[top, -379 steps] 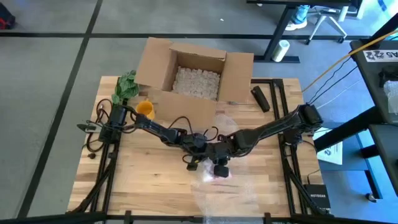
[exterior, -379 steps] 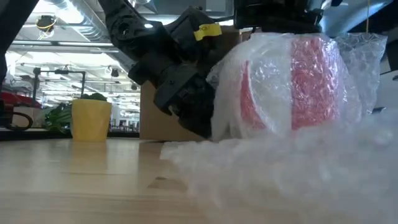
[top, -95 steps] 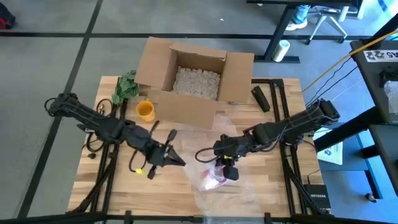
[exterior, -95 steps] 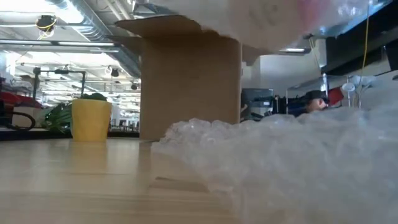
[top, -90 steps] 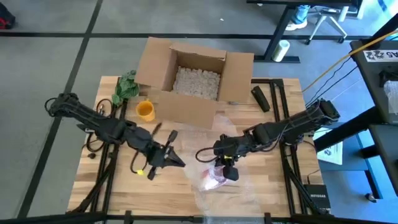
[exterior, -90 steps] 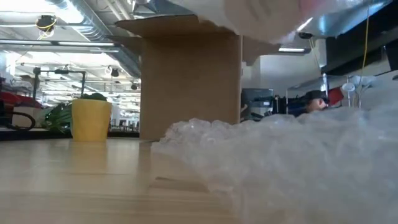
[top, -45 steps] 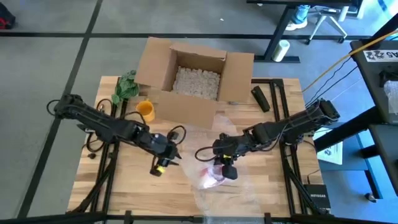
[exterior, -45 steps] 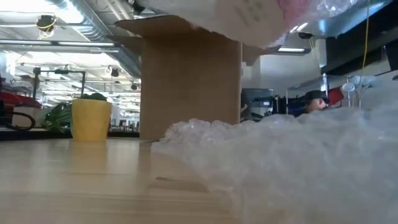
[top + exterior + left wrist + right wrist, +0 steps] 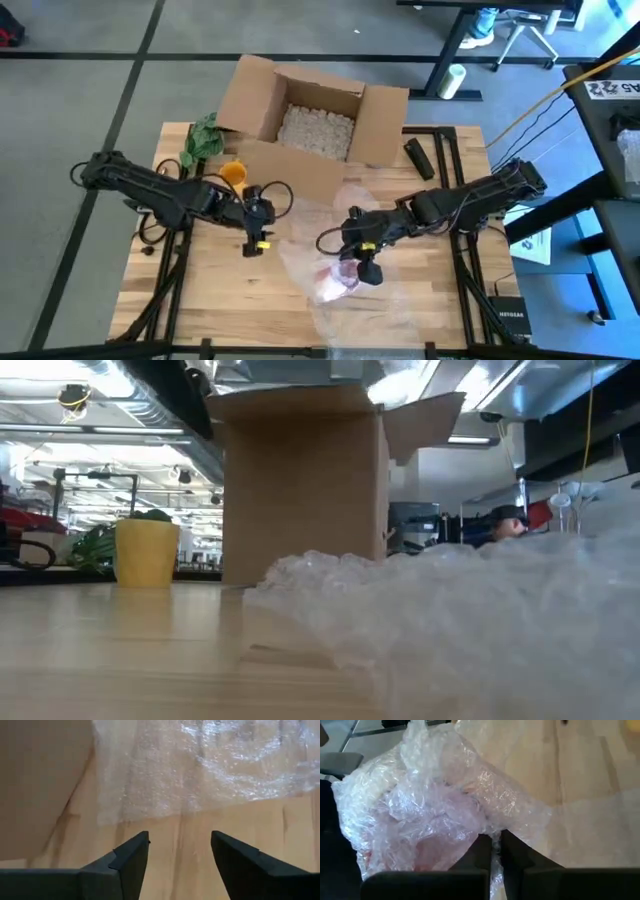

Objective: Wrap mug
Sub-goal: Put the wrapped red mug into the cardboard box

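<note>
Nearest the table's front edge, the right gripper (image 9: 362,268) hangs with its fingers pinched tight on the bubble wrap (image 9: 445,810), the red mug (image 9: 335,283) bundled inside; its long axis cannot be told. Farther back, the left gripper (image 9: 180,850) hovers spread open, empty, near the cardboard box (image 9: 310,125).
</note>
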Available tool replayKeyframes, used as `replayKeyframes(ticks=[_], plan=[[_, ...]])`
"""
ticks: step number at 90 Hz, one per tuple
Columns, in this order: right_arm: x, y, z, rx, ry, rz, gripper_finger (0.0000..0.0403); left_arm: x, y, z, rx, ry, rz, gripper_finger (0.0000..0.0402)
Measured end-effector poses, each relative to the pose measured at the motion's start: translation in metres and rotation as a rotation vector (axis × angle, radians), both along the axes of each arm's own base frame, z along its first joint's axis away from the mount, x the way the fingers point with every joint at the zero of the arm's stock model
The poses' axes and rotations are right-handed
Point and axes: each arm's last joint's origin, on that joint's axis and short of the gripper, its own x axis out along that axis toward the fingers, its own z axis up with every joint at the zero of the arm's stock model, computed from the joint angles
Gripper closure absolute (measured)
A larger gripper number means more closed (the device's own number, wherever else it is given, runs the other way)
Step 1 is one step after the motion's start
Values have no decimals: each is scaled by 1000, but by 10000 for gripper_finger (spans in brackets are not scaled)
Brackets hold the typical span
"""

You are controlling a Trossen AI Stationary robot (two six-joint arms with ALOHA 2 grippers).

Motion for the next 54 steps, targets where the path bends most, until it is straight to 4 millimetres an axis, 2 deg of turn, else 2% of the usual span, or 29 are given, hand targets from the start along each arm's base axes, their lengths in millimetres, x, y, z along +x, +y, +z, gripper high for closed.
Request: replayKeyframes(ticks=[8, 20, 39, 54], plan=[[3, -13, 12, -27, -27, -24, 403, 4, -5, -9, -8, -33, -24, 202], [7, -33, 29, -33, -67, -37, 403, 4, -12, -36, -53, -63, -80, 201], [9, -58, 50, -48, -130, -42, 403, -5, -15, -78, -158, -58, -81, 201], [9, -80, 64, -79, -172, -82, 403, -12, -20, -97, -236, -70, -92, 201]])
